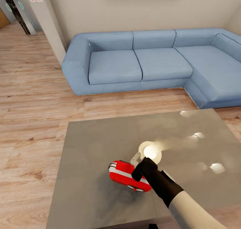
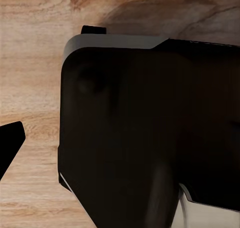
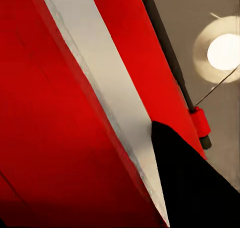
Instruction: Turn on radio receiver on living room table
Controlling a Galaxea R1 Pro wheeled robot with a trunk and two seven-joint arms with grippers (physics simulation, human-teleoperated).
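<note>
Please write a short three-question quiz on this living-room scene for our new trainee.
1. True or false: the red radio lies on the grey table.
2. Which arm reaches to the radio? A) left B) right C) both
3. Fill in: behind the table stands a blue ____.

Key: 1. False; the right pincer holds it up above the glossy top. 2. B; the right pincer is at the radio, with a dark fingertip against its red and white casing in the right wrist view. 3. Sofa.
</note>
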